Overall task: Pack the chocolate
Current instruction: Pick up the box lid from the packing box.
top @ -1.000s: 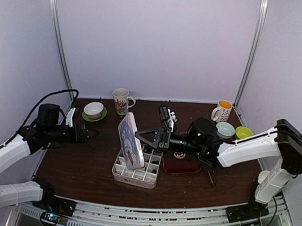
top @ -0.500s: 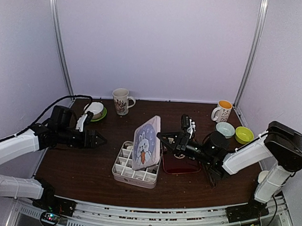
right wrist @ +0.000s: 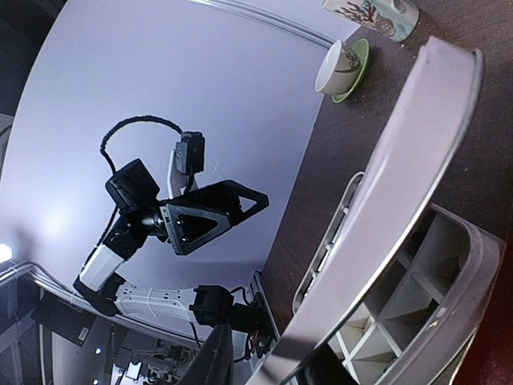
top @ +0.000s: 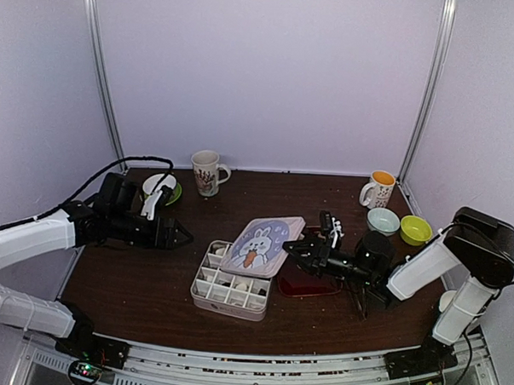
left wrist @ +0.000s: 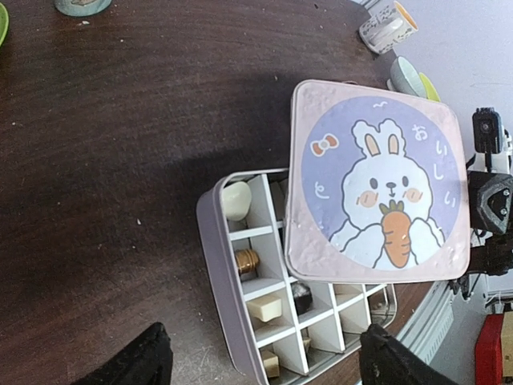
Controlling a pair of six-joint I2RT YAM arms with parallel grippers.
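Several chocolate pieces sit in the white divided box [top: 229, 287] [left wrist: 215, 241]: a cream round [left wrist: 236, 200], a brown-gold one [left wrist: 247, 261], a cream cube [left wrist: 265, 307] and a dark one [left wrist: 301, 297]. The pink rabbit lid [top: 260, 244] [left wrist: 377, 184] lies askew over the box's far side and hides those cells. My right gripper [top: 300, 247] [right wrist: 264, 367] is at the lid's right edge [right wrist: 401, 184], jaws parted around the rim, with a gap beside one finger [right wrist: 212, 361]. My left gripper [top: 185, 236] [left wrist: 260, 377] hovers open, left of the box.
A dark-red tray [top: 311, 286] lies right of the box, under the right arm. Along the back stand a patterned mug [top: 207, 172], a yellow-lined mug [top: 378, 189], a white cup on a green saucer [top: 159, 187], a pale bowl [top: 383, 220] and a green bowl [top: 414, 225].
The lid tipped from standing upright to a slant over the box. The right gripper drew back to the right and parted its jaws. The left arm moved toward the box.
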